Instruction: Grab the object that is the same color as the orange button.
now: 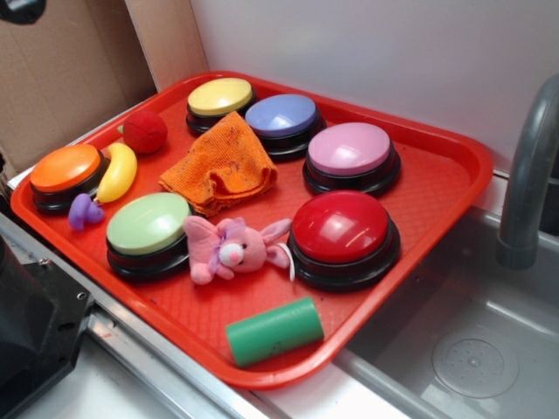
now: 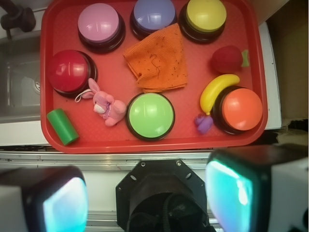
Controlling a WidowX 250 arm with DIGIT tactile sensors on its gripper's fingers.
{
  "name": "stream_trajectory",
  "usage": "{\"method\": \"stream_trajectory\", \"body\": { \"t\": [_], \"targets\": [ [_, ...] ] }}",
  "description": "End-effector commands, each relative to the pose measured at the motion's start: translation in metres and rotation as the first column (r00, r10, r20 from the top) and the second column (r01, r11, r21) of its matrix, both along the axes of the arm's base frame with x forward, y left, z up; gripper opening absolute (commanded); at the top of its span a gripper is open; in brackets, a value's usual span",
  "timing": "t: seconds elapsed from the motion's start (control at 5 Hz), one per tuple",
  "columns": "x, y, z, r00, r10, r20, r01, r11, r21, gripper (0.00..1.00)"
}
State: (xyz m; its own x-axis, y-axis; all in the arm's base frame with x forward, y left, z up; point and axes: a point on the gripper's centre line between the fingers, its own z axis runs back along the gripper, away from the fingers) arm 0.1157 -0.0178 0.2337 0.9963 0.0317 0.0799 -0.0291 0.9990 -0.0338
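The orange mesh cloth rag [image 1: 220, 166] lies folded in the middle of the red tray [image 1: 437, 188], between the yellow, blue and green buttons; it also shows in the wrist view [image 2: 159, 60]. The orange button [image 1: 65, 170] sits at the tray's left corner, and shows at the right in the wrist view [image 2: 241, 108]. My gripper [image 2: 147, 198] is open and empty, high above the counter on the near side of the tray, well apart from the rag. Its fingers [image 2: 63, 205] frame the bottom of the wrist view.
On the tray: yellow [image 1: 219, 96], blue [image 1: 281, 116], pink [image 1: 349, 150], red [image 1: 341, 229] and green [image 1: 148, 224] buttons, a red ball [image 1: 144, 131], a banana toy [image 1: 118, 172], a purple toy [image 1: 85, 212], a pink bunny [image 1: 234, 249], a green cylinder [image 1: 274, 330]. A sink [image 1: 472, 349] and faucet [image 1: 528, 175] lie right.
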Motion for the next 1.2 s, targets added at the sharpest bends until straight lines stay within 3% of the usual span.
{"method": "stream_trajectory", "body": {
  "t": [0.0, 0.4, 0.8, 1.0],
  "targets": [
    [0.0, 0.0, 0.0, 1.0, 0.0, 0.0, 0.0, 1.0, 0.0, 1.0],
    [0.036, 0.021, -0.039, 0.99, 0.092, 0.106, -0.104, 0.989, 0.11, 1.0],
    [0.078, 0.048, -0.091, 0.963, 0.17, 0.207, -0.207, 0.963, 0.17, 1.0],
    [0.09, 0.054, -0.115, 0.961, 0.179, 0.212, -0.227, 0.947, 0.229, 1.0]
  ]
}}
